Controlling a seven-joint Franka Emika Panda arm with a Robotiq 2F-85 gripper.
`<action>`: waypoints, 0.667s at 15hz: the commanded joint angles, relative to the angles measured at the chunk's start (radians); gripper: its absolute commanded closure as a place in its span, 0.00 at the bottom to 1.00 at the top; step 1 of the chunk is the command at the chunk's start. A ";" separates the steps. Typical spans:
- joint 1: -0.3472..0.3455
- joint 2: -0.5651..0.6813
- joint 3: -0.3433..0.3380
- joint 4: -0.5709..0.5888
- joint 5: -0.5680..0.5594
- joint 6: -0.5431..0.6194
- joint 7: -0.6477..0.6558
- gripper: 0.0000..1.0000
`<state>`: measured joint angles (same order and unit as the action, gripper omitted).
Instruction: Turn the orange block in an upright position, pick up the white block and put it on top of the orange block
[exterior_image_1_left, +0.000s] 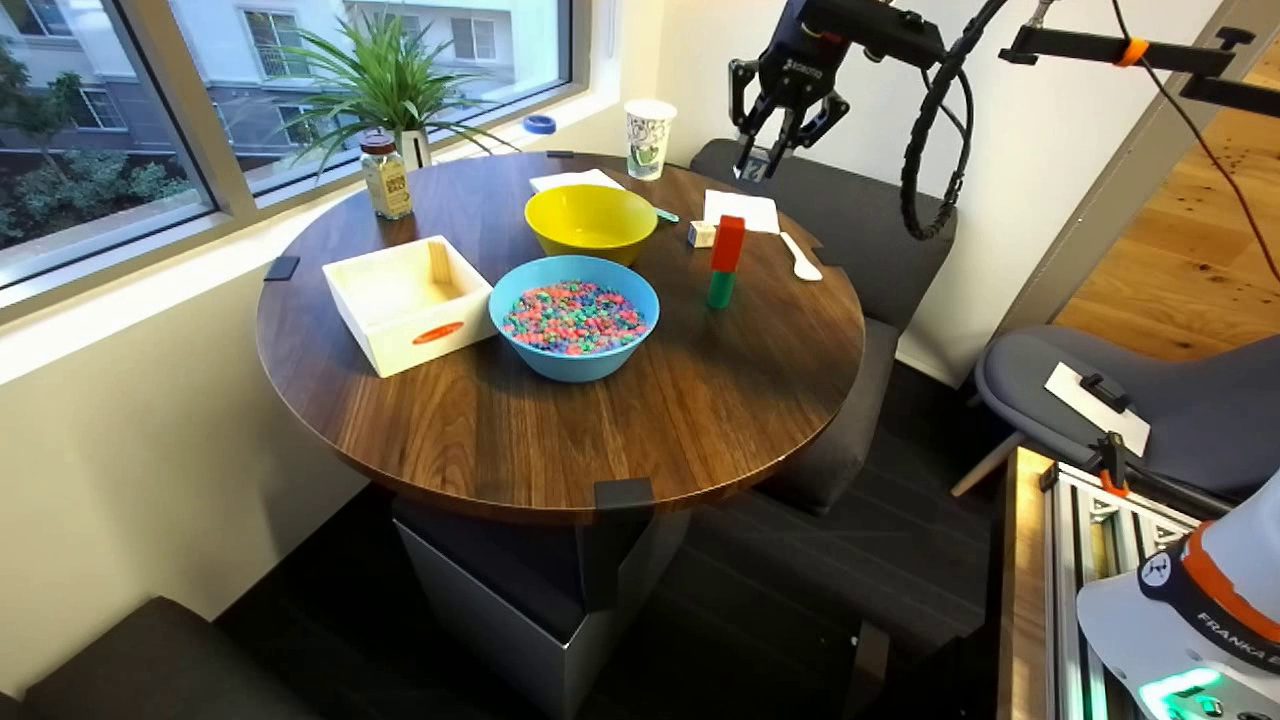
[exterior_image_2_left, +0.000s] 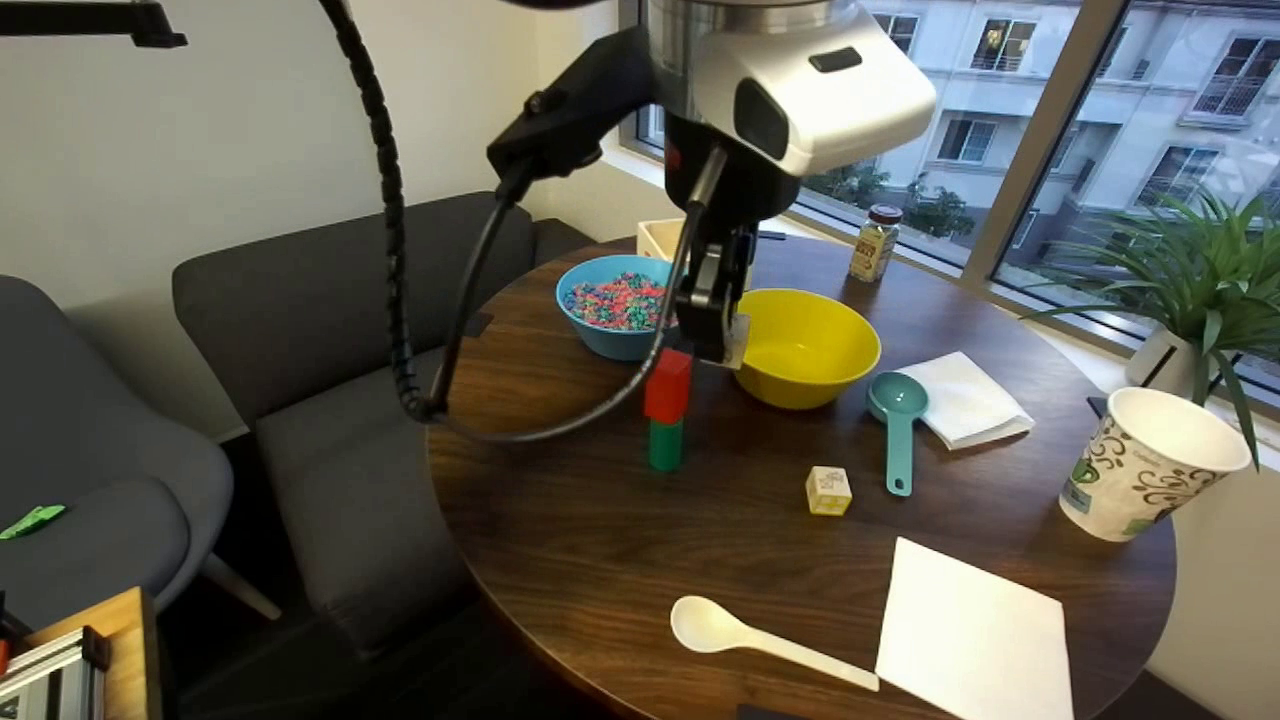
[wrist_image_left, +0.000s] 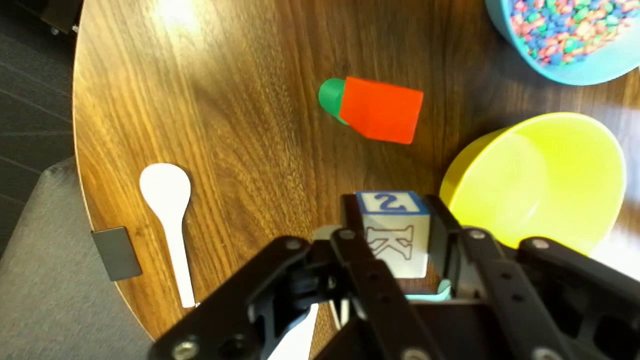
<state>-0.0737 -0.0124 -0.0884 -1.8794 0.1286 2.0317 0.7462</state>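
Dark brown, round and wooden, the table (exterior_image_1_left: 640, 430) is set beside a metal-framed window (exterior_image_1_left: 183, 95), and objects are spread over it, presumably so that each can be reached alone. On it a green, rounded block (exterior_image_1_left: 720, 290), wooden by its look, is used as a base, and upon that a smooth red-orange rectangular block (wrist_image_left: 382, 110) is stood on end. Its long side is presumably kept vertical because an upright support is wanted; that part of the task can be judged done.

By the black two-fingered gripper (wrist_image_left: 395, 220), a small white boxy toy block (wrist_image_left: 397, 247), seemingly wooden, marked with a blue-framed figure and the letter K, is pinched at two opposite sides. It is taken to be the task's white block. Its underside seems to be left free by this grip, which should suit a flat landing. It is held above the table, apart from the red-orange rectangular block, and has not yet been placed on top.

Since the upper end is narrow, careful centring and gentle lowering seem called for; the pair could be toppled by a sideways nudge. A small yellow-edged lettered cube (exterior_image_2_left: 828, 491) is left on the table, apparently not needed.
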 joint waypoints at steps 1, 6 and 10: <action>0.013 -0.012 0.024 0.009 -0.022 -0.051 0.074 0.91; 0.021 -0.008 0.044 0.013 -0.038 -0.100 0.148 0.91; 0.020 0.005 0.045 0.016 -0.045 -0.123 0.182 0.91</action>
<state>-0.0578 -0.0177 -0.0457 -1.8723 0.1028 1.9409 0.8840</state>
